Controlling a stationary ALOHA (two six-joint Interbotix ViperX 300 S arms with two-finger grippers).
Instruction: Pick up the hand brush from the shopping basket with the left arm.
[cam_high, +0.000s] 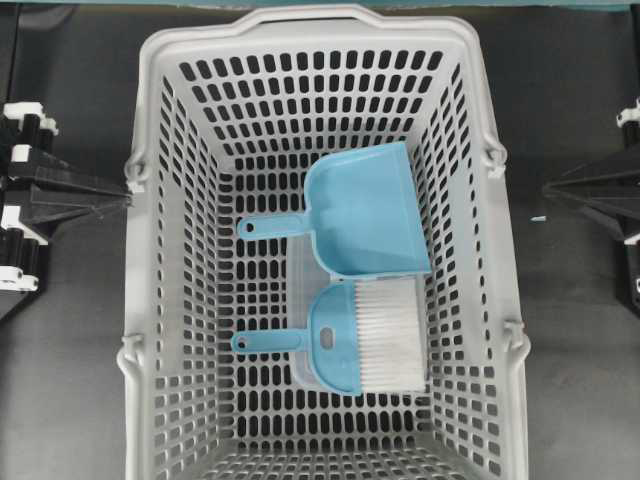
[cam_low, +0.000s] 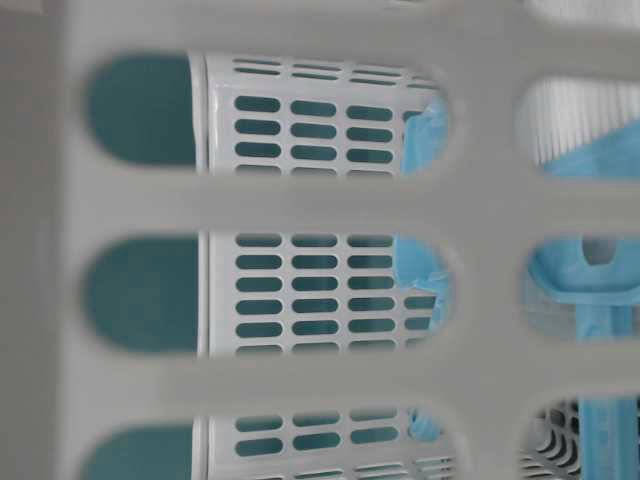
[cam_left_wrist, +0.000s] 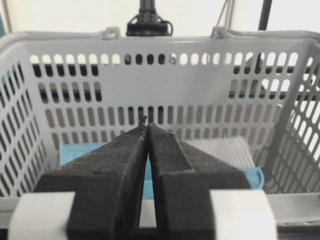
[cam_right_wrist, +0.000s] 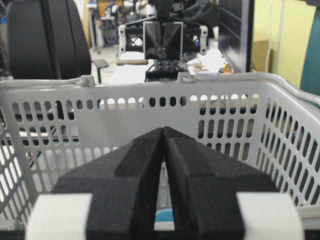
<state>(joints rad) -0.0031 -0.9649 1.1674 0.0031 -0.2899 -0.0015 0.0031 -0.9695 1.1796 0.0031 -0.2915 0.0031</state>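
Overhead exterior: hand brush (cam_high: 365, 338) in shopping basket (cam_high: 160, 300) — no legible label; left hand (cam_left_wrist: 146, 121), right hand (cam_right_wrist: 163, 130) — both pressed together, empty.

Left arm (cam_high: 60, 190) at left edge of overhead view, extended level toward centre; left gripper (cam_left_wrist: 146, 122) with fingers pressed together, tips meeting, empty. Right arm (cam_high: 600, 195) mirrored at right edge; right gripper (cam_right_wrist: 163, 131) likewise closed, fingertips touching, empty.

a dark tabletop (cam_high: 70, 400) lies below, with a black chair (cam_right_wrist: 45, 37) and a yellow-green wall (cam_right_wrist: 282, 40) behind.
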